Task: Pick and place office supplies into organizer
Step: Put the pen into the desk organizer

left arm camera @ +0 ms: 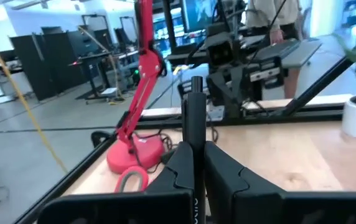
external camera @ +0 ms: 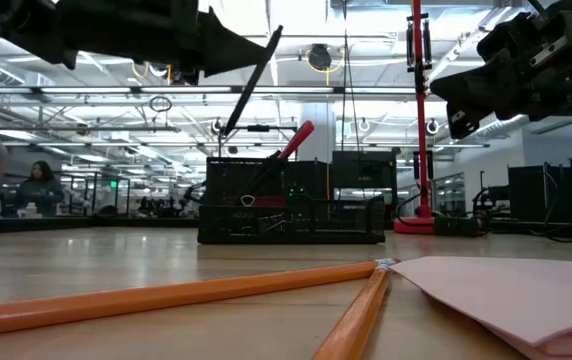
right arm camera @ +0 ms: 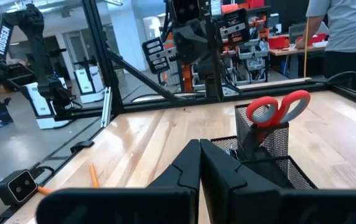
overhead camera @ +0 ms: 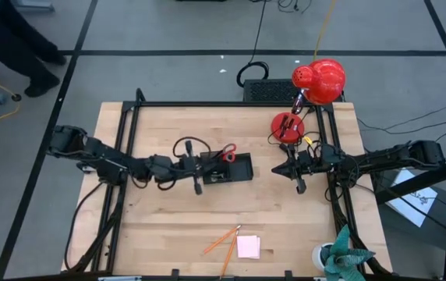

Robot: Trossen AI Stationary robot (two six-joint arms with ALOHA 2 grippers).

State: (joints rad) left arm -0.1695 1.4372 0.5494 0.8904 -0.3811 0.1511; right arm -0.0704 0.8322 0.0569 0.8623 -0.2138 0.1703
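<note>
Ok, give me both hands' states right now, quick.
Left hand: shut on a black pen, held above the organizer.
Right hand: shut, holding nothing, waiting right of the organizer.

Bare tabletop point(overhead camera: 168, 215) btwn organizer point(overhead camera: 227, 168), pencils point(overhead camera: 221, 241)

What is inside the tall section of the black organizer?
The red-handled scissors stand in the organizer, handles up. Their blades are hidden behind the mesh wall; anything else in there cannot be seen.
</note>
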